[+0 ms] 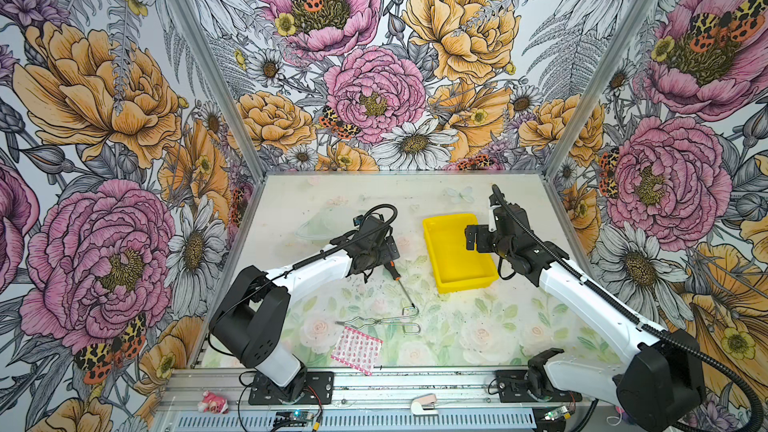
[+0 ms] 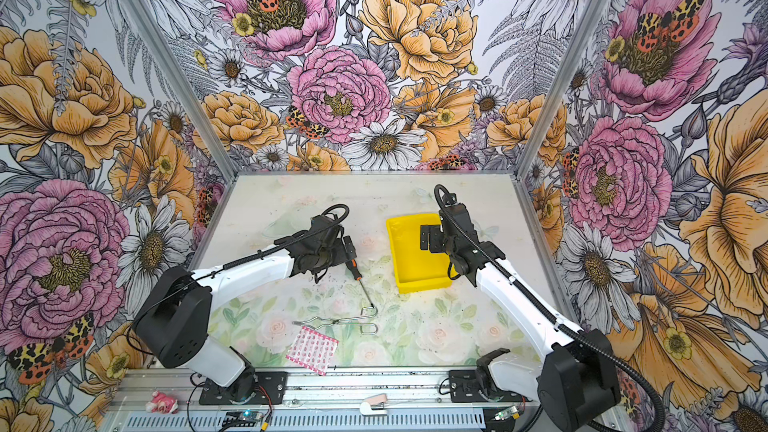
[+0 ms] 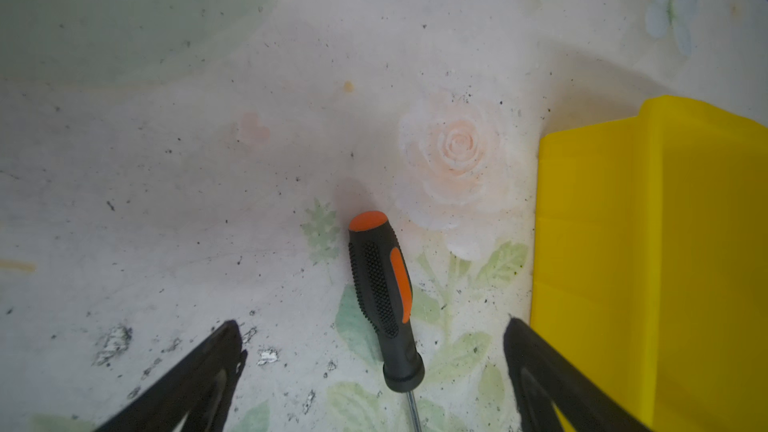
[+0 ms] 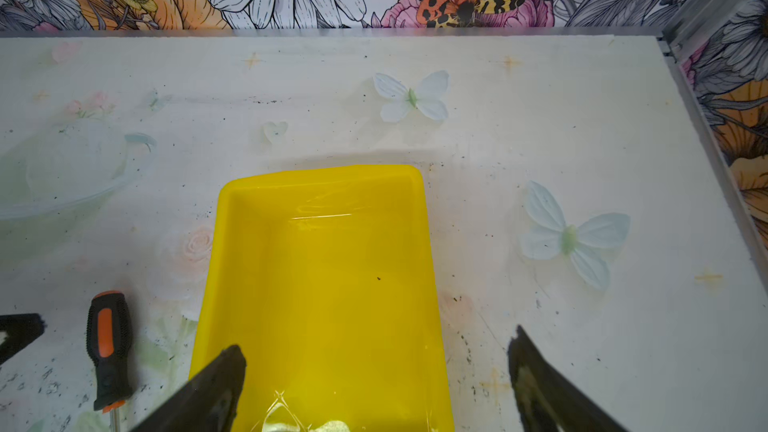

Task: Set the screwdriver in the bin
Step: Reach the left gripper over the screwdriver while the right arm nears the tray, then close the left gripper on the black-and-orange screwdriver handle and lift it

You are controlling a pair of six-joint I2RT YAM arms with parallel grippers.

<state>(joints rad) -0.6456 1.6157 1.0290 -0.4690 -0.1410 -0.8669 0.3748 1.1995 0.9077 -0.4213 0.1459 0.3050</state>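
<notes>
Left pincer [image 3: 372, 324] gapes empty astride the screwdriver [image 3: 380, 280], bin [image 3: 623, 243] wall close beside.

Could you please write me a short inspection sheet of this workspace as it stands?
Surface: floral-print table, speckled with black grit.
Job's things: screwdriver lying on the table beside the yellow bin, not in it.
Clutter: wire tongs, pink-patterned sheet.
Grippers: left gripper open, fingers either side of the screwdriver handle, not touching; right gripper open above the bin.
Cables: black conduit along each arm.
Surroundings: flowered walls.
</notes>
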